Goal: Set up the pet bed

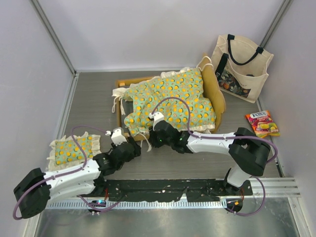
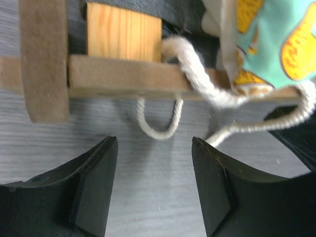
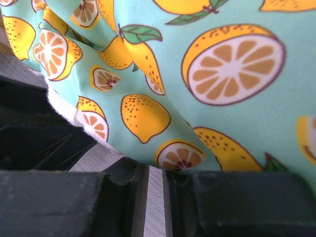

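The pet bed (image 1: pixel 217 96), a light-wood frame with a curved headboard, sits mid-table toward the back. Its green citrus-print cushion (image 1: pixel 173 98) (cream ruffle, cord ties) lies skewed over it. A cream tote bag (image 1: pixel 242 64) stands beside it at the back right. A sweets packet (image 1: pixel 262 123) reads "FOX'S". The left gripper (image 2: pixel 154 148) gapes empty before the frame's rail. The right gripper (image 3: pixel 154 170) has its fingers nearly meeting at the cushion's hem, but whether they pinch the cloth is unclear.

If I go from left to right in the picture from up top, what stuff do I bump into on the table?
small ruffled pillow → pet bed → cream tote bag
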`<state>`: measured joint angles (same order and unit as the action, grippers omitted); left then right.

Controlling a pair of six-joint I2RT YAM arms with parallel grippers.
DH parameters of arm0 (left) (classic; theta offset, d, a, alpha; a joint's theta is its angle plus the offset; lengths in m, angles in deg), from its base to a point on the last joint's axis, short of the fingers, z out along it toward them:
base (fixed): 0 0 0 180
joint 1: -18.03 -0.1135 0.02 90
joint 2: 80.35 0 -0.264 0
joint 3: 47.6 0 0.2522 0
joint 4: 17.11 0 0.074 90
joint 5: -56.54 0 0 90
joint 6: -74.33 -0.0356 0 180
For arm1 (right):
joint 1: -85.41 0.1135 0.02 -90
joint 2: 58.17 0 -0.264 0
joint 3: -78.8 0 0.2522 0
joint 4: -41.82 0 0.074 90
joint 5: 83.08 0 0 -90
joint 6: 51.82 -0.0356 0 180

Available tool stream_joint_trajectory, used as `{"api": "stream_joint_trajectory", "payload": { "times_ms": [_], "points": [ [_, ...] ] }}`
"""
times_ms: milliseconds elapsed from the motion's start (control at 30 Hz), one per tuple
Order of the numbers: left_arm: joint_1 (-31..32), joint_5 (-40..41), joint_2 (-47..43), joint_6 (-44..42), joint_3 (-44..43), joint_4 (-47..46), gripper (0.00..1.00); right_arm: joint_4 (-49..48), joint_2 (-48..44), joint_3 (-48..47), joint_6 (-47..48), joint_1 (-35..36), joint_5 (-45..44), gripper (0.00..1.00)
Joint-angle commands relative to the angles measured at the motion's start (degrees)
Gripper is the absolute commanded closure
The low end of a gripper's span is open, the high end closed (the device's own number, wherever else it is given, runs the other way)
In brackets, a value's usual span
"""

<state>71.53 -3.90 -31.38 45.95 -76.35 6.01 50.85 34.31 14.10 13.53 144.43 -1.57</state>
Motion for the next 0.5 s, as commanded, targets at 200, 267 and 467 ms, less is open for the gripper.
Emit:
{"api": "stream_joint_trajectory", "payload": {
  "times_ms": [200,267,467],
  "points": [
    [0.9,16.7,15.4,2.1,-3.2,-10.6,0.38,-5.6,-7.1,2.8,0.3,-0.7,1.3,0.79],
    [1.3,17.7,18.0,2.3,-2.8,-13.5,0.38,-5.7,-8.4,3.5,-0.1,-0.6,1.5,0.79],
    [2.3,18.8,25.9,4.0,-3.1,-19.3,0.72,-6.2,-11.9,7.0,-3.0,-0.6,3.4,0.79]
  ]
}}
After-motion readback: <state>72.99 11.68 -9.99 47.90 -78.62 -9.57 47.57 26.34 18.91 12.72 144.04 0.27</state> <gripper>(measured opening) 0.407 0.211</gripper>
